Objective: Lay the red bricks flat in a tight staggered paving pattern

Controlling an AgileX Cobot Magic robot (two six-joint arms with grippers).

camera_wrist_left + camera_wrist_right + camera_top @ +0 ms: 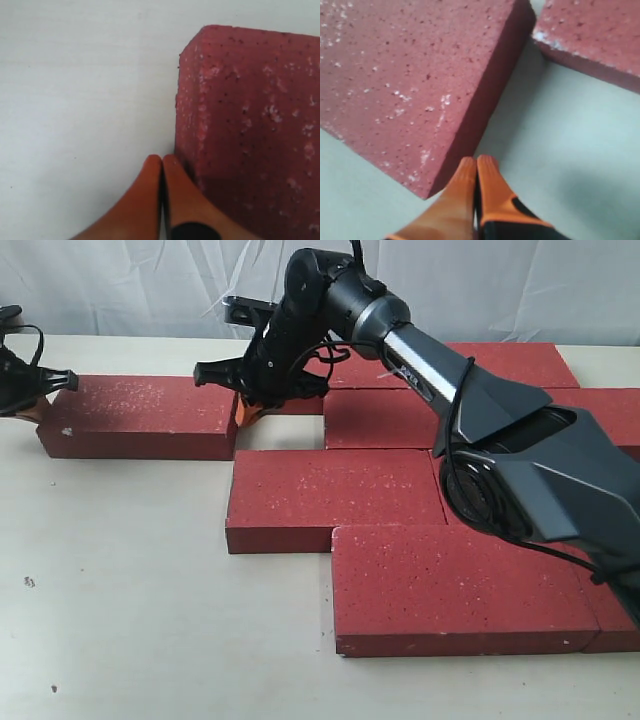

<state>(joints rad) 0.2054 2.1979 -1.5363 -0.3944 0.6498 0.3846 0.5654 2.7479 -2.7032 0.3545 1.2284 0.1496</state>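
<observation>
One loose red brick [140, 415] lies flat at the left, apart from the laid group. My left gripper [42, 403] is shut and empty, with its orange fingertips [172, 167] against that brick's [250, 125] left end face. My right gripper [248, 412] is also shut and empty. It is down at the brick's right end, in the gap before a laid brick [385, 418]. In the right wrist view the shut fingertips [470, 167] rest beside a brick's [410, 75] side near its corner. Another brick [590, 35] lies across a strip of table.
Several red bricks lie flat in staggered rows at the centre and right: a middle one [335, 495], a front one [460, 585] and a back row [500, 362]. The right arm's dark links [520, 460] reach over them. The pale table [120, 590] shows at the front left.
</observation>
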